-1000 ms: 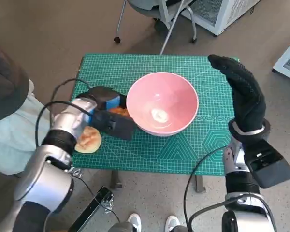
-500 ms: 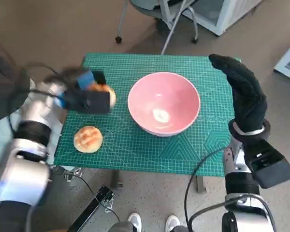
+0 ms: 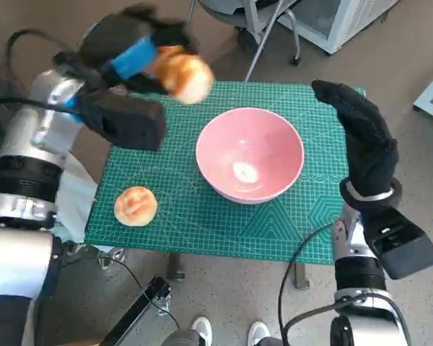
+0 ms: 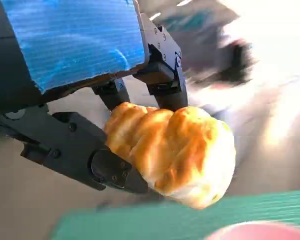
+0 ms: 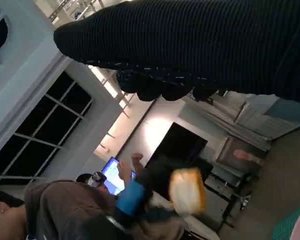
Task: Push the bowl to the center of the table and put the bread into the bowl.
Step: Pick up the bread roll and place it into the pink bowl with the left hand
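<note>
Green cutting mat [image 3: 202, 209] carries the pink bowl [image 3: 250, 154] near centre. Since a second ago, my left hand [image 3: 133, 54], clamped on one bread roll [image 3: 182, 73], has risen off the mat beside the bowl. A second roll [image 3: 136, 206] remains. My right hand [image 3: 361, 137] stays flat, holding nothing.

My left hand [image 4: 75, 100] looks like hard matt black plastic, with ribbed blue tape [image 4: 70, 40] on its back. My right hand [image 3: 364, 144] wears a knitted cloth glove. The bowl [image 3: 250, 154] is smooth, glossy pink. The bread [image 4: 175, 152] has a shiny browned crust.
</note>
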